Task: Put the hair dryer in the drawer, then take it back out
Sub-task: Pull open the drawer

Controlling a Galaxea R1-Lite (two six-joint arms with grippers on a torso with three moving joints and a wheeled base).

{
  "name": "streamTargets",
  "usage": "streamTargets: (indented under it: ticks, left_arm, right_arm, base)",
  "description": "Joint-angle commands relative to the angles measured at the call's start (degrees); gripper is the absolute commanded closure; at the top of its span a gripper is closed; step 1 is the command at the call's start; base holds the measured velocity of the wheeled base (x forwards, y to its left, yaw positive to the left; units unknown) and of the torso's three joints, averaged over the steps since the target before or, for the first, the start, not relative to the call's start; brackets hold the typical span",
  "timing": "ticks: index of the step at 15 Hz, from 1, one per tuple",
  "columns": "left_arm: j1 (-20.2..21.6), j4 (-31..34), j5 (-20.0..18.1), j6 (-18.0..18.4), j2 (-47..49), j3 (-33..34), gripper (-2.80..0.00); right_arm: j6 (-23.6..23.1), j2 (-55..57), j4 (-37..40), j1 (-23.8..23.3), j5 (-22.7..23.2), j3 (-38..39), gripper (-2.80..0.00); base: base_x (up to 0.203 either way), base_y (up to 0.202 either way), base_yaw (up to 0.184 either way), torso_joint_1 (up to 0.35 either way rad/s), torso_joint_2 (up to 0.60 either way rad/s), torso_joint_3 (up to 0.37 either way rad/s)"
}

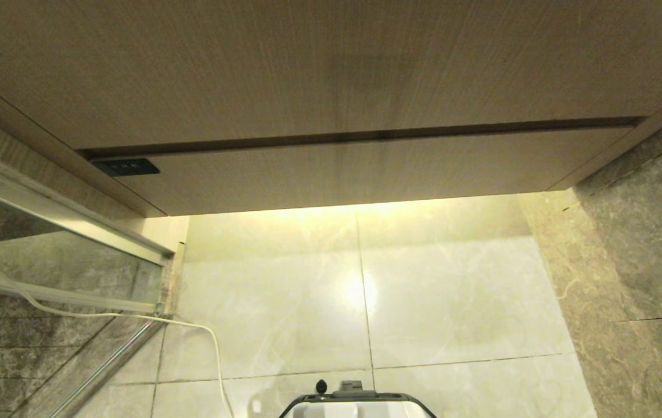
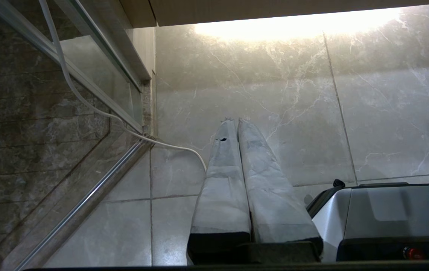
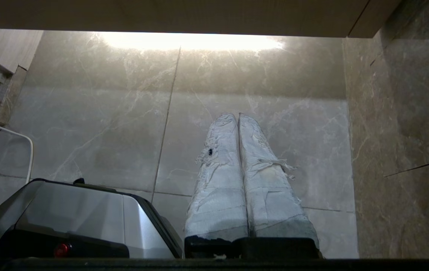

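Drawer closed, label at its left corner, no dryer visible; left gripper and right gripper parked over floor, fingers closed, empty, likely pre-start.

Ahead of me and above hangs a tall plain wood-grain panel, spreading across the far side. Beneath the cabinet a warm strip of light falls on the pale marble floor tiles, split by thin grout lines. To my right stands a dark brown stone wall. To my left a glass partition in a metal frame runs toward me, and a white cable trails from it down across the near floor.
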Motion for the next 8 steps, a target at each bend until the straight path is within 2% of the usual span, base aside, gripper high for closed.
streamTargets:
  ticks: [1,6,8]
  left_arm:
    - [0.01,0.0,-0.01,0.0,0.0,0.09,0.0]
    - [0.01,0.0,-0.01,0.0,0.0,0.09,0.0]
    - [0.01,0.0,-0.01,0.0,0.0,0.09,0.0]
  right_arm:
    - [0.04,-2.22,-0.01,0.05,0.02,2.29,0.0]
    - [-0.63,-2.22,-0.08,0.05,-0.23,2.29,0.0]
    - [-1.72,-2.22,0.87,0.05,0.69,-1.61,0.0]
  base:
    - [0.0,0.0,0.0,0.0,0.0,0.0]
    - [0.0,0.0,0.0,0.0,0.0,0.0]
    - [0.0,0.0,0.0,0.0,0.0,0.0]
